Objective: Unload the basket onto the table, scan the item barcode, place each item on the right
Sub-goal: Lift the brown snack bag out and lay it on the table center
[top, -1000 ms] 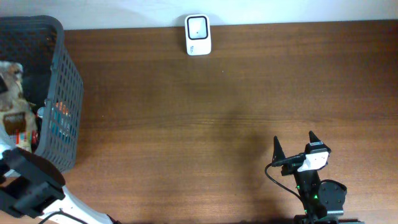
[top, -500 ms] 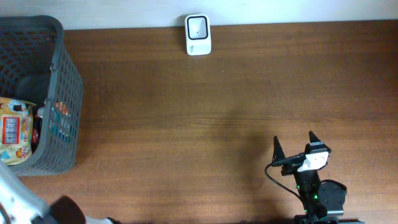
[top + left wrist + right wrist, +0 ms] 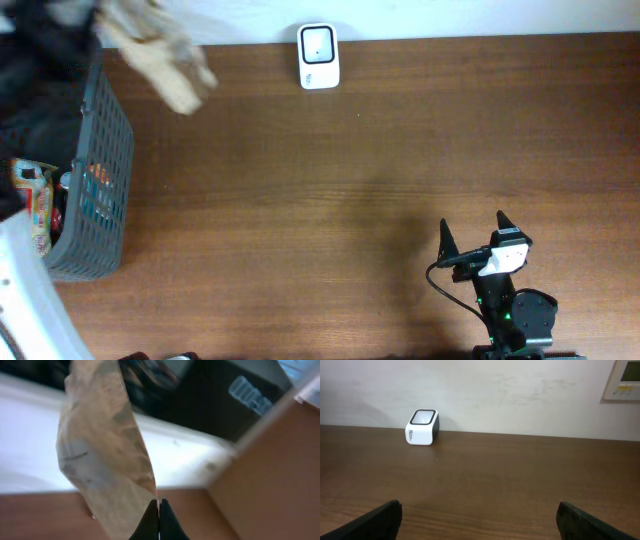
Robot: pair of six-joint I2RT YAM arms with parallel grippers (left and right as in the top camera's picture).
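Brown table (image 3: 350, 200) below, my left gripper (image 3: 159, 519) is pinched tight on the lower edge of the packet (image 3: 102, 455). A second ago this arm was low at the basket (image 3: 105, 170). Now the packet hangs above its far corner, left of the scanner (image 3: 318, 55), so I judge carrying across comes next. It looks tan, thin and crumpled, and I see no barcode. My right gripper (image 3: 474, 230) waits wide.

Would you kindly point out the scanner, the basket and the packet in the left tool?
scanner (image 3: 319, 52): overhead view, its top face.
basket (image 3: 110, 160): overhead view, its right wall.
packet (image 3: 107, 455): left wrist view, its middle.
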